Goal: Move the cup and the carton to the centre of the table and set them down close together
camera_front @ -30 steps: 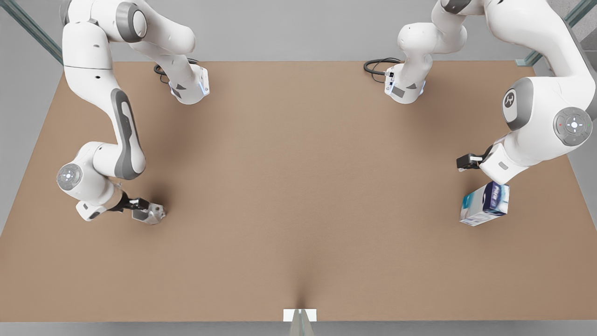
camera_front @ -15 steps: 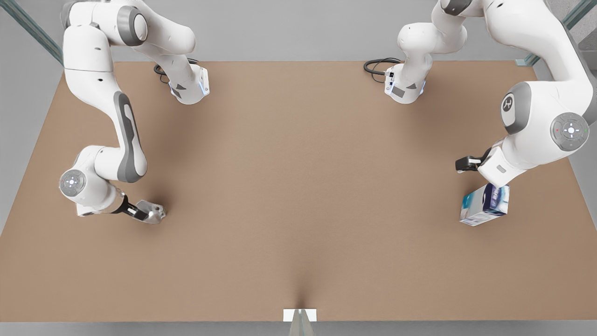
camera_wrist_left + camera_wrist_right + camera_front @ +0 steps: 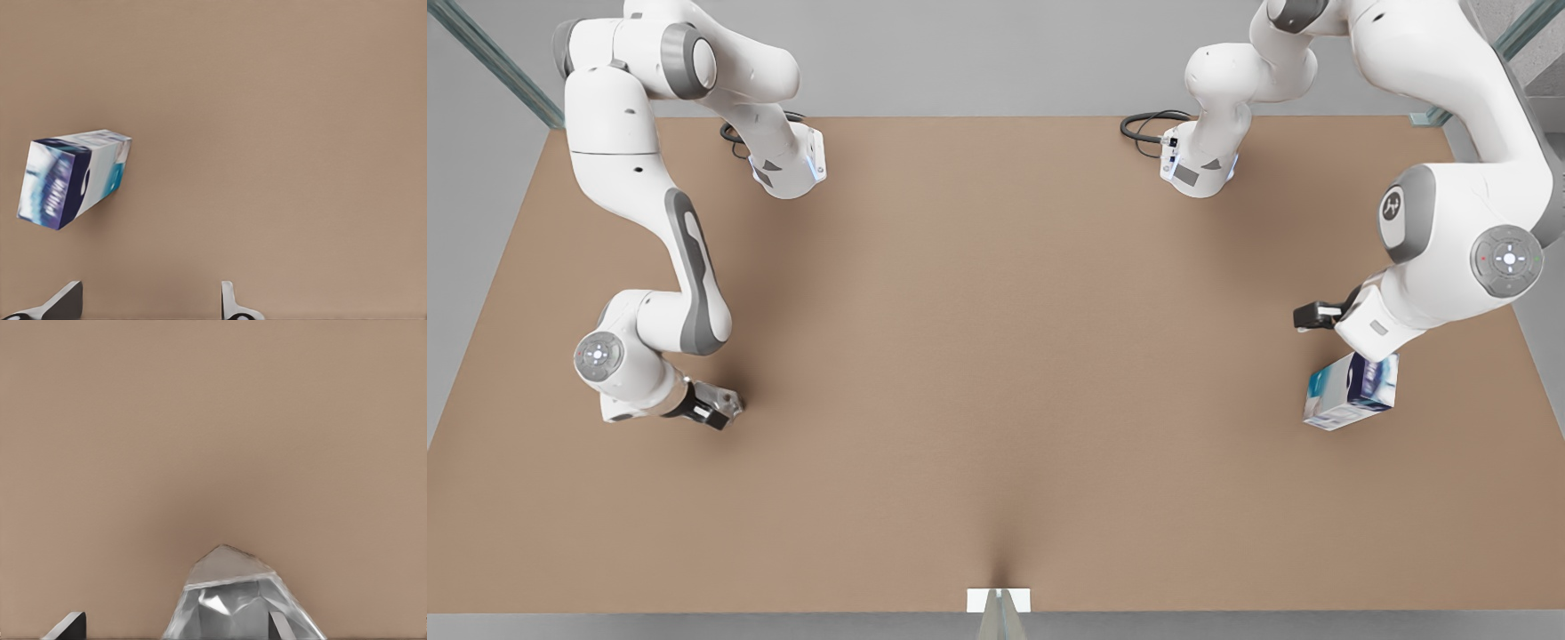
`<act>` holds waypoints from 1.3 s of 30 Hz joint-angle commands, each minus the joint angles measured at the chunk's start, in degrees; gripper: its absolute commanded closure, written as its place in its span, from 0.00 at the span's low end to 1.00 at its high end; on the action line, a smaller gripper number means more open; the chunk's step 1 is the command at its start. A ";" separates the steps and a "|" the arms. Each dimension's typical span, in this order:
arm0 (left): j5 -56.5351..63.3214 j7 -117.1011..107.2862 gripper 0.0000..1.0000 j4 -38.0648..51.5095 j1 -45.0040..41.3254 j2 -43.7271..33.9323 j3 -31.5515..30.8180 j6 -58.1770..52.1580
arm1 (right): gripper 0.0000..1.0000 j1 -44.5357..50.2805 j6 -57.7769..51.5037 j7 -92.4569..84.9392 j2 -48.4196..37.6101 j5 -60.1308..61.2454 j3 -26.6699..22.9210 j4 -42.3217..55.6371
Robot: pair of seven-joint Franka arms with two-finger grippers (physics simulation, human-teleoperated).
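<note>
The silver cup (image 3: 233, 600) stands on the brown table (image 3: 996, 356) at the front view's left. My right gripper (image 3: 173, 628) is open and low around it, and one fingertip (image 3: 280, 627) overlaps the cup's side. From the front, the wrist hides most of the cup (image 3: 727, 398). The blue, teal and white carton (image 3: 1350, 391) stands upright on its end at the front view's right. My left gripper (image 3: 148, 305) hangs open above the table just beside the carton (image 3: 73, 177), which is not between its fingers.
Both arm bases (image 3: 787, 164) (image 3: 1199, 164) and their black cables sit at the table's far edge. A small white tab (image 3: 998, 600) marks the near edge. A wide stretch of bare tabletop lies between the two objects.
The right arm has swung toward the cup and turned its wrist, so the gripper now covers most of it. The left arm has shifted only slightly above the carton.
</note>
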 commanded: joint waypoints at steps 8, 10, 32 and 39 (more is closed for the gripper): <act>0.11 0.26 0.00 -0.08 -0.03 0.08 0.05 -0.06 | 0.00 0.07 -1.81 0.33 -0.03 0.18 0.79 -1.56; 0.11 0.26 0.00 -0.08 -0.03 0.08 0.05 -0.06 | 0.00 0.07 -1.81 0.15 -0.03 2.72 0.97 -1.56; 0.11 0.62 0.00 0.09 -0.03 0.52 0.05 -0.06 | 0.14 2.44 3.47 11.32 5.77 4.66 1.14 0.81; 0.11 0.62 0.00 0.18 -0.03 0.52 0.05 -0.06 | 0.79 3.23 3.56 11.32 5.95 0.62 0.97 0.99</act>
